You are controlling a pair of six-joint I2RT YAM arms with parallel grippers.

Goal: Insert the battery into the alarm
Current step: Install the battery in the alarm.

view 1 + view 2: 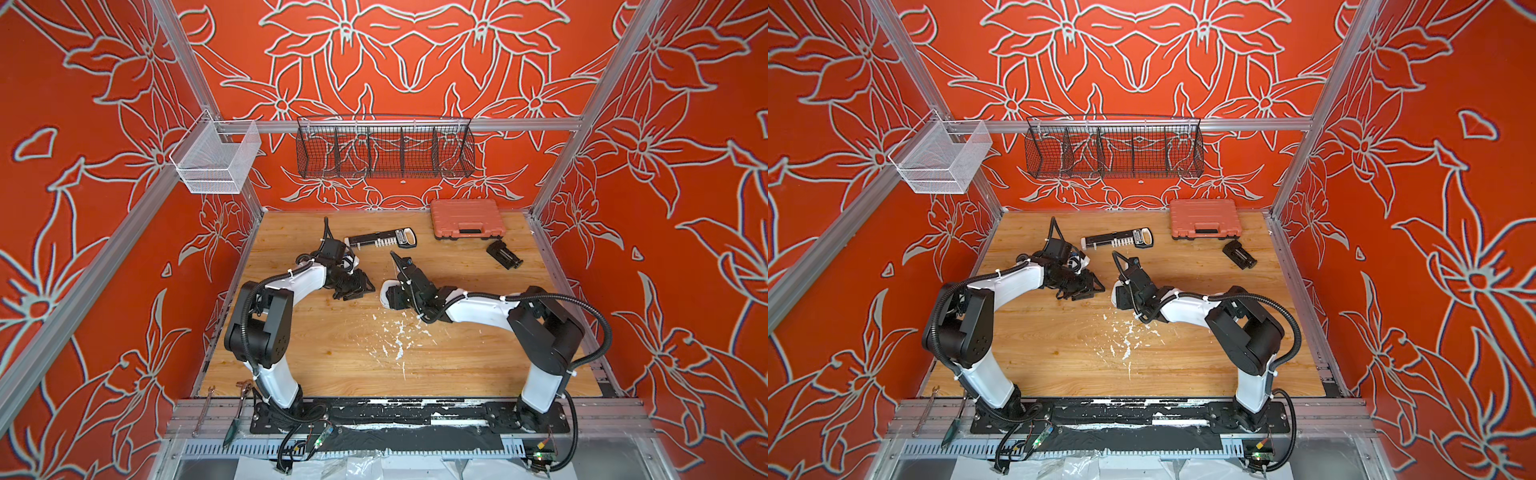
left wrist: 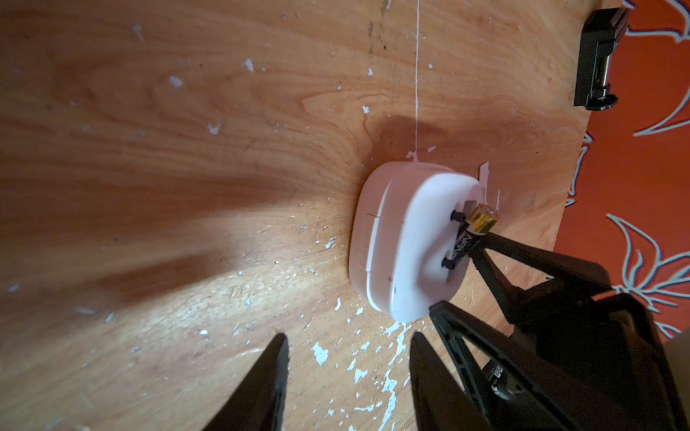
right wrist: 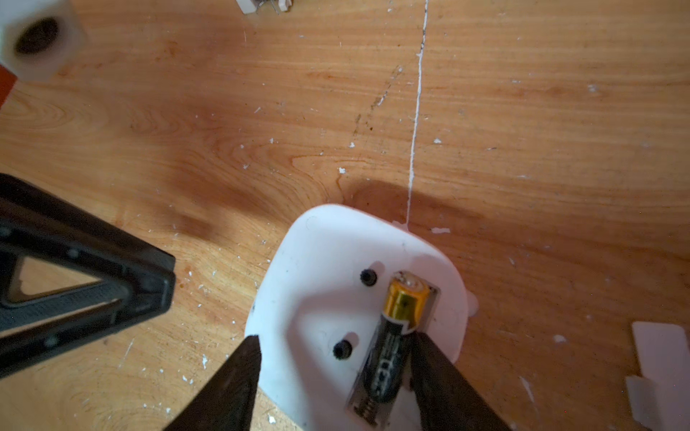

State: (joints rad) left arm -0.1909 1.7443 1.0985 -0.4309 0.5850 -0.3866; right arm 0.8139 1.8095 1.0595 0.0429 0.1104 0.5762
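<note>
The alarm (image 3: 328, 268) lies face down on the wooden table, its plain white back up; it also shows in both top views (image 1: 387, 291) (image 1: 1115, 292). The battery (image 3: 395, 336) lies along the recessed slot in that back, gold end pointing away from the right wrist. My right gripper (image 3: 336, 337) is open over the alarm, with one finger (image 3: 433, 373) against the battery's side and the other well clear of it. My left gripper (image 2: 349, 336) is open and empty, just beside the alarm (image 2: 403, 239). From there the battery (image 2: 466, 239) seems to sit slightly proud of the back.
At the back of the table lie a black-and-white flat tool (image 1: 380, 240), an orange case (image 1: 465, 218) and a black ribbed block (image 1: 503, 254). A black wire basket (image 1: 384, 149) and a white mesh basket (image 1: 216, 156) hang above. A flat white piece (image 3: 664, 358) lies near the alarm.
</note>
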